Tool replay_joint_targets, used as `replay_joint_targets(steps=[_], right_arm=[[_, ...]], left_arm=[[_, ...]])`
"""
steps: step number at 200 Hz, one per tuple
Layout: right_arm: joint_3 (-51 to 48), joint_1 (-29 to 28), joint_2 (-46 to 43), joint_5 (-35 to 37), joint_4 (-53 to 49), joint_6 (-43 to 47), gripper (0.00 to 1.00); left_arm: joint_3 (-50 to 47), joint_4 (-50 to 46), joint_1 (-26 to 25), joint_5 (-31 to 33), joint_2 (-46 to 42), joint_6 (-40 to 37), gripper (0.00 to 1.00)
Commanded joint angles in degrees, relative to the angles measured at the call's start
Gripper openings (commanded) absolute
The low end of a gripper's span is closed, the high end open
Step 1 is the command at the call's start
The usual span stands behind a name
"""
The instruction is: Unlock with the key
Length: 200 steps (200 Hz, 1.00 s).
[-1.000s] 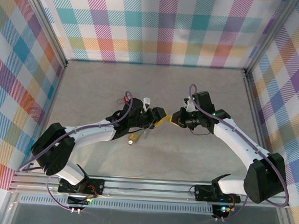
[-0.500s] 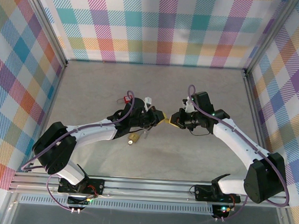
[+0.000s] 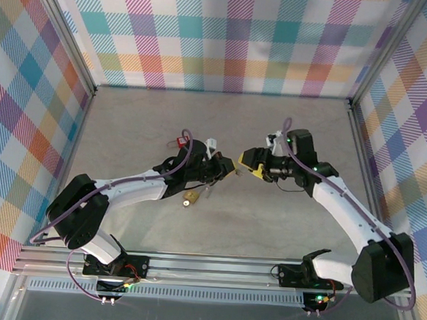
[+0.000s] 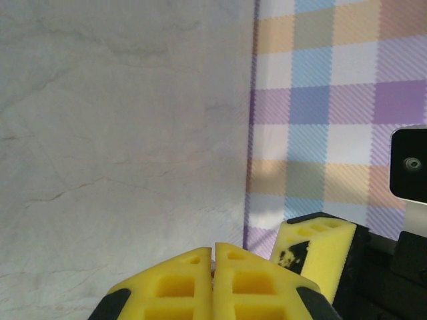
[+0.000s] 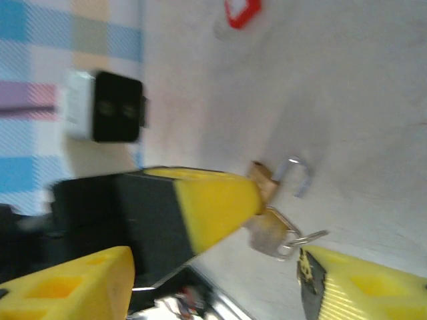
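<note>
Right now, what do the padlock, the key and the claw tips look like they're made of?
Padlock: brass-looking metal, golden and slightly shiny, with a silvery shackle.
Key: dull greyish-gold metal, likely brass or steel; too blurred to tell which.
Claw fingertips: yellow moulded plastic by the look, matte, with recessed square pockets.

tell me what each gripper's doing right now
left gripper: closed, apparently pinching the key
right gripper: open, holding nothing

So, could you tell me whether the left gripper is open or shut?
Shut: the left gripper has its yellow fingers pressed together.
</note>
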State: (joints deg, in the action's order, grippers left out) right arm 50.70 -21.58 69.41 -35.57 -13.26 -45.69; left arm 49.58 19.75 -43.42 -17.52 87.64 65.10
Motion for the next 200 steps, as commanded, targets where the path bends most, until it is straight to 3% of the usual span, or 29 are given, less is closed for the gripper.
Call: replay_joint_targets(steps=[1, 21, 66, 122, 168, 200], right_arm=[[-5.1, 1.0, -0.6, -9.1, 20.5, -10.9, 0.7], [-8.2, 1.0, -0.6, -10.2, 30.7, -17.2, 0.71], [-10.5, 1.0, -2.7, -9.2, 30.4, -18.3, 0.68], [-12.7, 1.0, -3.6, -8.5, 30.8, -19.2, 0.62], [-15.1, 1.7, -5.3, -8.1, 29.8, -19.0, 0.74], [-15.5, 2.4, -2.5, -9.0, 33.5, -19.3, 0.75]], left_arm=[[-2.0, 11.4, 0.0, 1.0, -1.5, 2.3, 0.0], [-3.1, 18.2, -0.1, 1.3, -1.2, 4.2, 0.0], [-3.7, 23.9, -0.1, 2.4, -2.0, 5.6, 0.0], [-3.6, 24.0, 0.0, 2.9, -3.2, 5.4, 0.0], [-1.1, 20.0, -0.1, 2.0, -3.7, 3.2, 0.0], [0.2, 21.0, -0.4, 0.9, -2.2, 3.7, 0.0]])
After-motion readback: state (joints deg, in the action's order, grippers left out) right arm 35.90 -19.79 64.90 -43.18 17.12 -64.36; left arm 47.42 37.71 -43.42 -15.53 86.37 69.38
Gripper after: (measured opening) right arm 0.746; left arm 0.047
